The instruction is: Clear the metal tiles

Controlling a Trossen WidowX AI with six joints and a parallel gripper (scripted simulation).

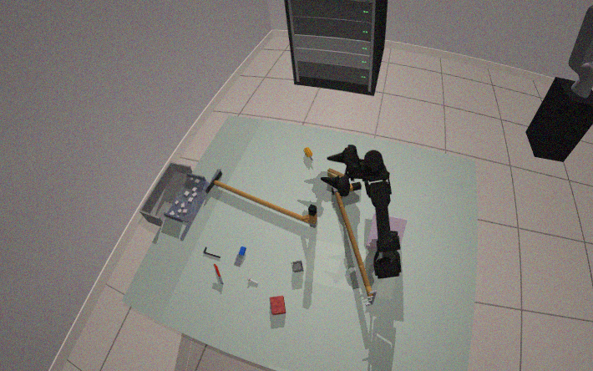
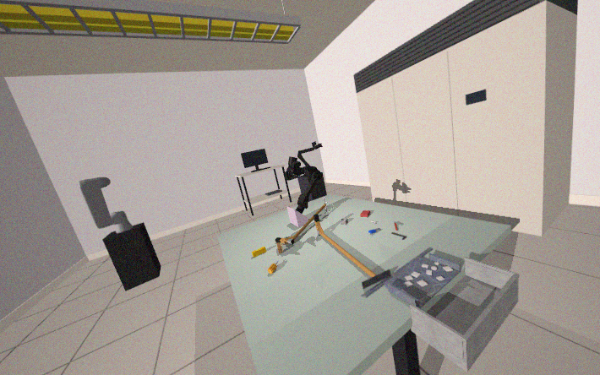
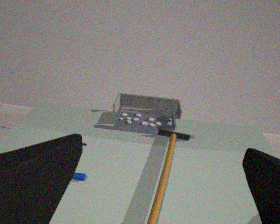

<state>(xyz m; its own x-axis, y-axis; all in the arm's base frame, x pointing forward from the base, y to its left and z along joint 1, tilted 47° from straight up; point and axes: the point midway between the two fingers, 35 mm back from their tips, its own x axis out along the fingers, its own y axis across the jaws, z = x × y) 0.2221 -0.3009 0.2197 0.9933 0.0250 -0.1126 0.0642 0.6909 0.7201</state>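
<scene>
The steel bench plate [image 1: 194,212] [image 2: 409,290] [image 3: 110,121] stands at the table's left end and carries several pale metal tiles [image 1: 187,195] [image 2: 426,274] [image 3: 140,119]. The grey catch box [image 1: 151,202] [image 2: 460,335] [image 3: 151,104] adjoins its far end. The long scraper [image 1: 261,201] [image 2: 344,253] [image 3: 160,189] lies on the table, with its black blade [image 1: 214,180] at the plate's near edge and its black handle end [image 1: 311,210] towards mid-table. My gripper [image 1: 333,169] [image 2: 315,146] [image 3: 167,152] is open and empty. It is raised above the table and faces the plate.
A second orange long-handled tool [image 1: 349,235] [image 2: 300,230] lies below the gripper, beside the arm's base. A yellow block [image 1: 307,151], hex key [image 1: 211,252], blue piece [image 1: 241,251], red pen [image 1: 217,273], grey cube [image 1: 296,266], red block [image 1: 277,304] and pink block [image 1: 395,226] lie on the table.
</scene>
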